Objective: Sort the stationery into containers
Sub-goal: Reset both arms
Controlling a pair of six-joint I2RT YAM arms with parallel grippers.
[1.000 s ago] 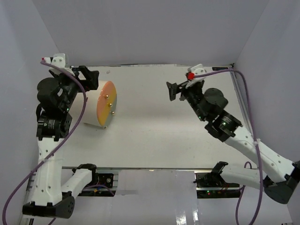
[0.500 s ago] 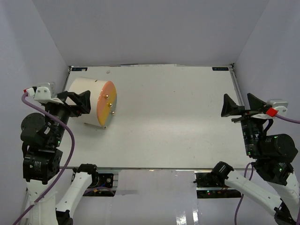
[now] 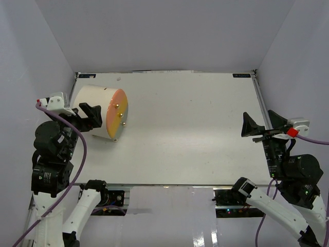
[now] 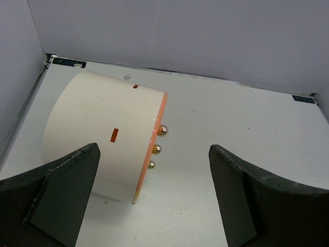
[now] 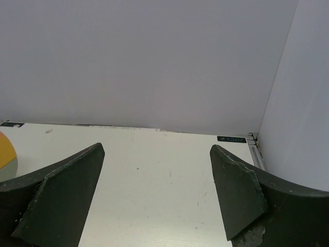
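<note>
Currently I find the large cream cylinder container (image 3: 95, 98) lying on its side at the far left of the white tabletop (image 3: 195, 134). Its round orange face (image 3: 115, 114) is turned to the right and slightly towards the near edge. Three small brass knobs (image 4: 157, 149) run in a line down that face. The cream side wall carries two small orange marks (image 4: 114, 135).

The left gripper (image 3: 88, 113) sits at the left edge of the table, just beside the near-left part of the cylinder. Its jaws are spread wide and hold nothing. From the left wrist camera, the cylinder lies ahead between the two dark fingers (image 4: 56, 198). The left finger overlaps the lower cream wall in that view, and I cannot tell whether it touches. A purple cable (image 3: 82, 149) loops down along the left arm.

The right gripper (image 3: 260, 123) is at the right edge of the table, well apart from the container. Its jaws are also spread wide and empty. A red tag (image 3: 293, 132) shows on the wrist behind it. The right wrist camera looks across bare tabletop to the pale far wall (image 5: 144, 62). Only a sliver of the orange face shows at the left border of that view.
</note>
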